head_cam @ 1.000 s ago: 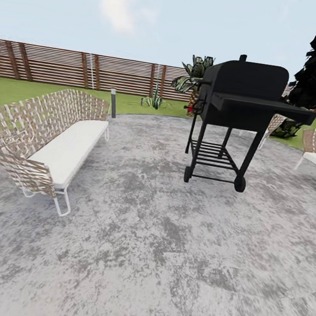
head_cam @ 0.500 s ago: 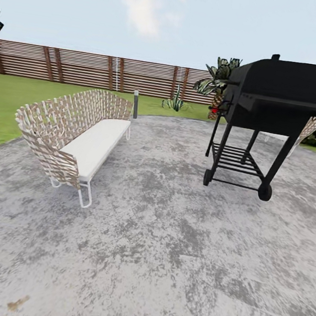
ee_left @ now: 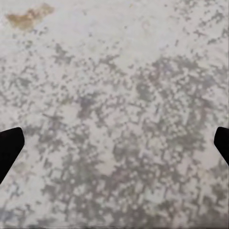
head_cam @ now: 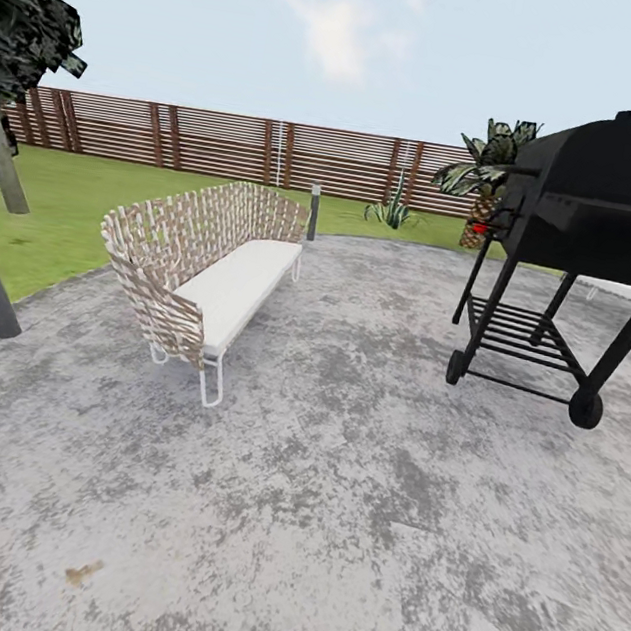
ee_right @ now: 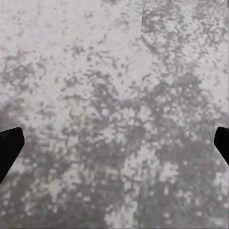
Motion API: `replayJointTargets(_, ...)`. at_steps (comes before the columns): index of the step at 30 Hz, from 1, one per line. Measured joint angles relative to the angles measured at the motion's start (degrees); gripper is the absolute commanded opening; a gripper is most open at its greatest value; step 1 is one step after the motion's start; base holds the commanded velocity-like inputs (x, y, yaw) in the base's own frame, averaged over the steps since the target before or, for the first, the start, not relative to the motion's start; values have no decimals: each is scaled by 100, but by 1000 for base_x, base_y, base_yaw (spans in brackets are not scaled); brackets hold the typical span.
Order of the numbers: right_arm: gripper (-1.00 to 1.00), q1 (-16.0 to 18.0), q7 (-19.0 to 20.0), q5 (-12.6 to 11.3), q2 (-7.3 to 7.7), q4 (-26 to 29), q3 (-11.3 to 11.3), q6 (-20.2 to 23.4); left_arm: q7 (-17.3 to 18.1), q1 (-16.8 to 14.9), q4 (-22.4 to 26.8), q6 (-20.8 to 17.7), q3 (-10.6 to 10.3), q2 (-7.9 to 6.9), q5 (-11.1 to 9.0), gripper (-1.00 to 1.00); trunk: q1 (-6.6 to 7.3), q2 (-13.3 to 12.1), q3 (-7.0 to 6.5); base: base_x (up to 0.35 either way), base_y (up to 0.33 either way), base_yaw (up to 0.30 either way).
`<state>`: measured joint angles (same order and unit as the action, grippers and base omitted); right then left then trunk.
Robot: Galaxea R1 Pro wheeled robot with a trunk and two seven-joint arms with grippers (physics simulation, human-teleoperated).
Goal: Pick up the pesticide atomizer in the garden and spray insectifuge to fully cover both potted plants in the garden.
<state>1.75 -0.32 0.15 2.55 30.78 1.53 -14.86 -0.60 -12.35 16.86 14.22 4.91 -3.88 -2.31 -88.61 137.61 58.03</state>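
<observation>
A round grey mottled patio (head_cam: 325,519) takes up most of the head view, with green lawn (head_cam: 59,206) beyond its far left edge and a brown slatted fence (head_cam: 230,146) closing the garden behind. On the right side of the patio stands a black wheeled grill (head_cam: 592,225). On the left side, near the patio's edge, sits a woven sofa (head_cam: 207,264) with a white cushion. A dark-leaved tree (head_cam: 25,29) rises at the far left, its trunk meeting the lawn. A broad-leaved palm (head_cam: 484,169) stands behind the grill by the fence. A short grey lamp post (head_cam: 313,212) rises at the patio's far edge, just behind the sofa. One potted plant (head_cam: 392,211), a rosette of pointed green leaves, sits on the lawn near the fence, between the lamp post and the grill. A small red spot (head_cam: 479,228) shows against the grill's left side; what it is cannot be told.

The left claw (ee_left: 114,148) hangs spread wide over bare patio, holding nothing, near a brown stain (ee_left: 29,15). The right claw (ee_right: 114,148) is likewise spread wide and empty over patio.
</observation>
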Motion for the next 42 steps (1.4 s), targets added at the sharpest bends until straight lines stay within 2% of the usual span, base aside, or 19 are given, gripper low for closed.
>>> replayJointTargets(21,100,-1,7,-1,0,4,0,0,0,-1,-1,9,0,0,0,100,0,0,0,3,0,255)
replayJointTargets(34,100,-2,20,-3,10,-2,1,1,0,-2,-3,10,-2,1,0,100,3,0,0,241,-120,7)
replayJointTargets(42,100,-3,29,-7,9,-5,-4,1,6,-3,-4,10,-1,1,0,100,3,0,-10,315,-81,-205)
